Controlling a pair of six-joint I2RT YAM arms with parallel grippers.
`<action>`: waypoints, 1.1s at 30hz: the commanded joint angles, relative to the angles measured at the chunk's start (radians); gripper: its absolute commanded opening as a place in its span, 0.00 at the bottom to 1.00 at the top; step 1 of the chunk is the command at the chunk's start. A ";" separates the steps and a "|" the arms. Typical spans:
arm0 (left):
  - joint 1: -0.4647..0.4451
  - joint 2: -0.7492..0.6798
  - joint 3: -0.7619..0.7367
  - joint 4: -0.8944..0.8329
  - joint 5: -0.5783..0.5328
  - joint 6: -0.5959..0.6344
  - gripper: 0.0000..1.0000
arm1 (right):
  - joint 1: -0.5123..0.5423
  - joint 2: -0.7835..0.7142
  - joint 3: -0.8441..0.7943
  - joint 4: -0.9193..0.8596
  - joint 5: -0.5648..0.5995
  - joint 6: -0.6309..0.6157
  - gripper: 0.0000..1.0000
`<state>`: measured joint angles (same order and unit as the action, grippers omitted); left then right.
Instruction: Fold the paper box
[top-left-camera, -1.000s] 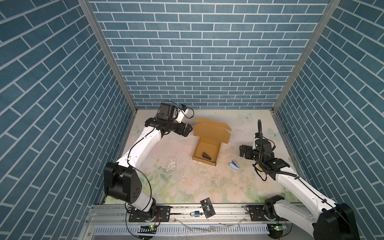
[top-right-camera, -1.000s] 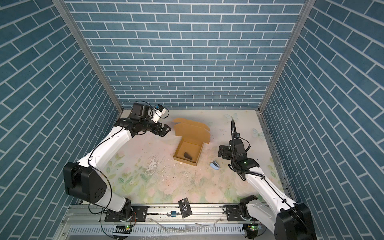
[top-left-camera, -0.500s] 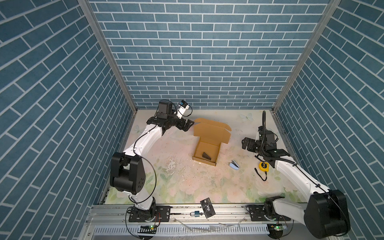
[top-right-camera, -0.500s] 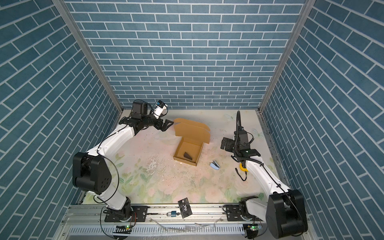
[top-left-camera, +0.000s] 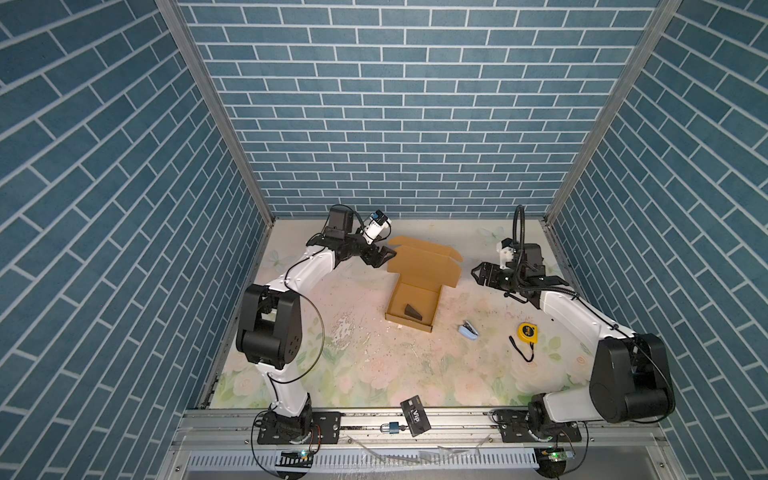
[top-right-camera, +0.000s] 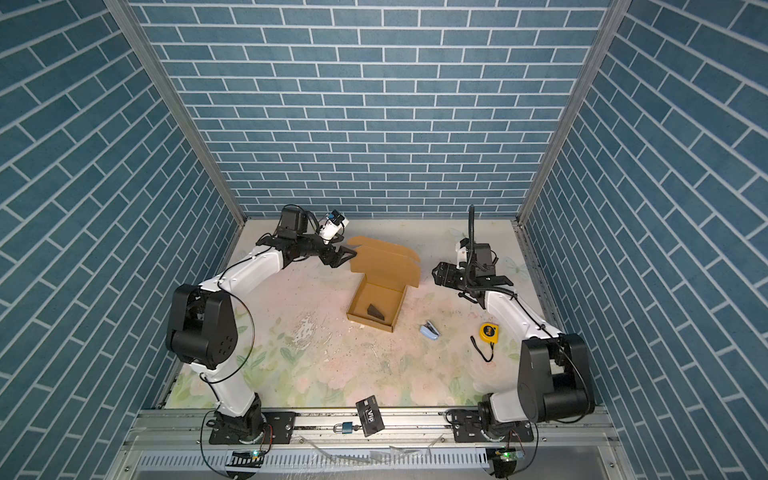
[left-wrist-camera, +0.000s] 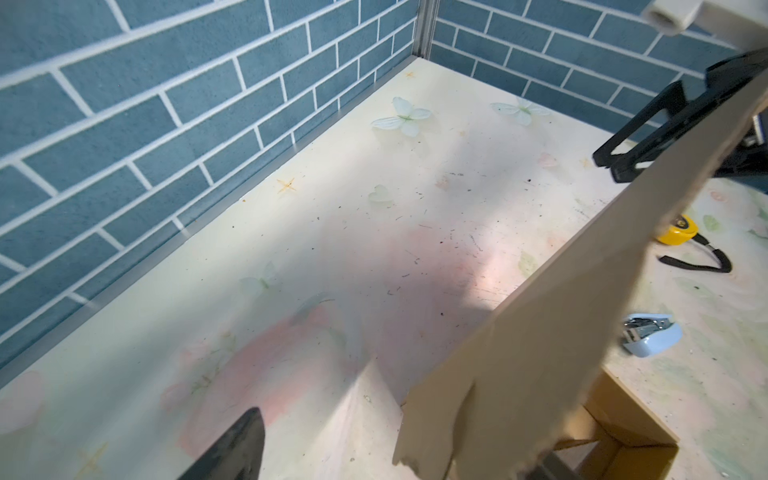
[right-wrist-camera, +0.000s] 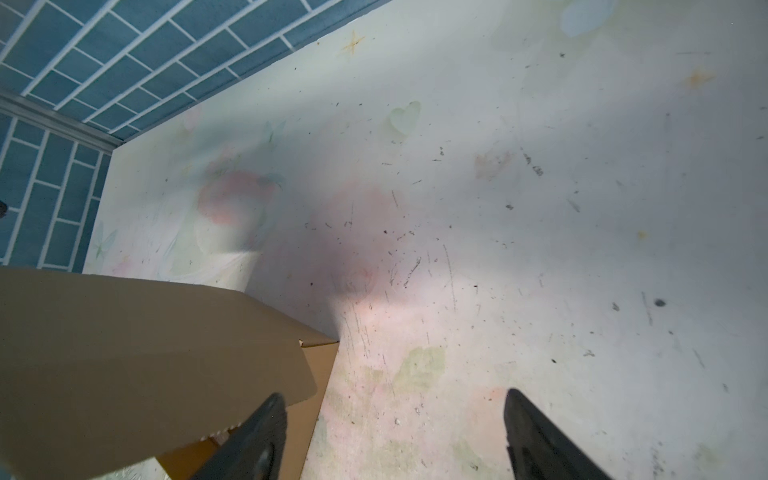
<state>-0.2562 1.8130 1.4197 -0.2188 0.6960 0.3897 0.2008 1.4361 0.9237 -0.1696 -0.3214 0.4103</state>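
Paper box (top-left-camera: 419, 278) sits on the surface (top-left-camera: 374, 365) toward the back, between the two arms; tray open, lid raised and tilted back, small dark block (top-left-camera: 412, 310) inside the tray. Left pincer (top-left-camera: 384, 257) is at the lid's left corner, jaws wide. In the left wrist view the lid edge crosses the gap, and the one finger (left-wrist-camera: 237, 449) clearly seen is off the cardboard. Right pincer (top-left-camera: 477, 275) is near the lid's right side, apart from it, jaws wide over bare surface, holding nothing. Blue stapler (top-left-camera: 468, 330) and yellow tape measure (top-left-camera: 527, 332) lie right of the box, well apart from it.
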 joint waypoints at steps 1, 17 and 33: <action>-0.010 0.020 0.030 0.003 0.054 0.016 0.73 | 0.005 0.012 0.024 0.014 -0.071 -0.019 0.81; -0.018 0.005 -0.012 0.067 0.018 -0.133 0.33 | 0.063 0.075 0.062 0.006 -0.085 -0.030 0.77; -0.049 -0.051 -0.062 0.072 -0.074 -0.194 0.22 | 0.139 0.019 0.026 0.020 -0.074 -0.003 0.75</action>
<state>-0.3042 1.8061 1.3663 -0.1600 0.6323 0.2295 0.3267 1.4891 0.9565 -0.1570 -0.3904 0.4122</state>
